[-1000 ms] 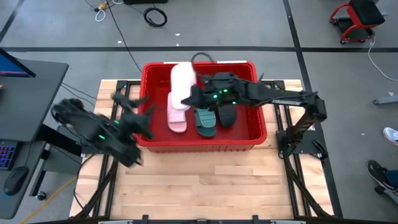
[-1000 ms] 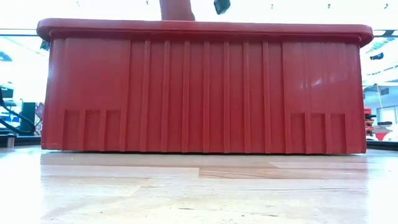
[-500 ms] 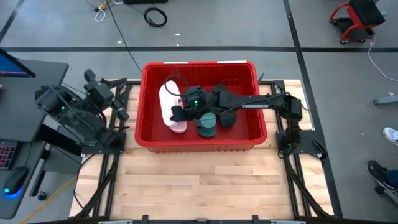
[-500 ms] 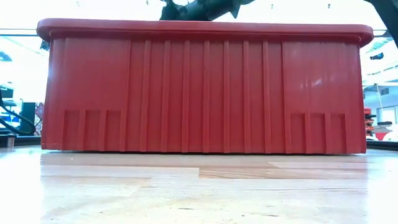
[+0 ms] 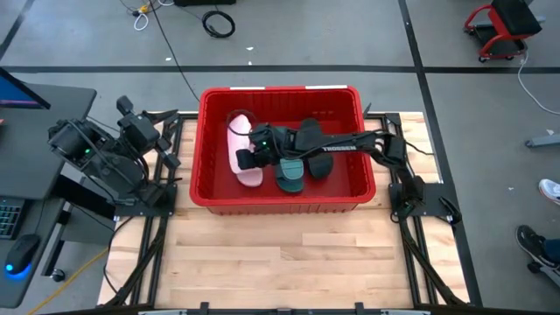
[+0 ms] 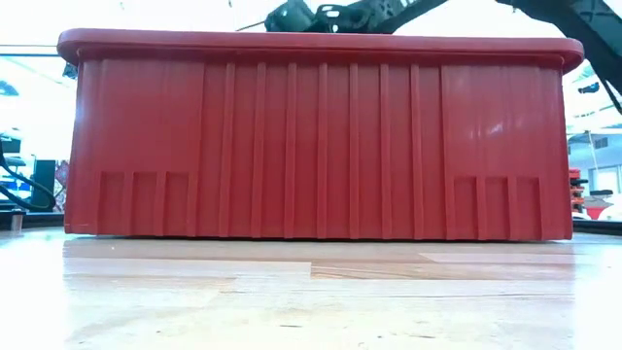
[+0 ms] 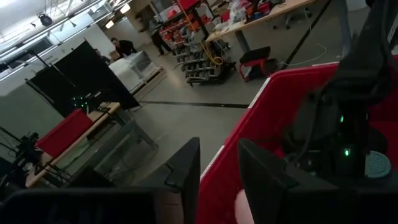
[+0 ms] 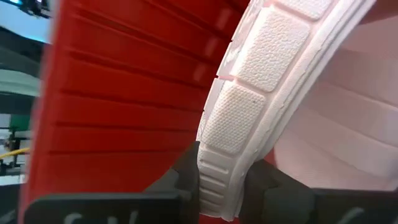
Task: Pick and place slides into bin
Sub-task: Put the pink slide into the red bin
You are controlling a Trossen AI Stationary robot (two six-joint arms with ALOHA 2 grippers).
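Right end effector: inside the bin, clamped on the edge of a pale pink slide, low by the bin's left wall.
Left end effector: outside the bin's left wall, holding nothing, fingers a narrow gap apart.
Step in hand: setting the pink slide down in the bin.
Doing it well: lower until the sole rests flat beside the other pink slide, then release and lift straight up, clear of the rim.
Count, high view: two pink, one teal slide, one black slide; one bin; none on the surface.

"TROSSEN" lettering along the right arm
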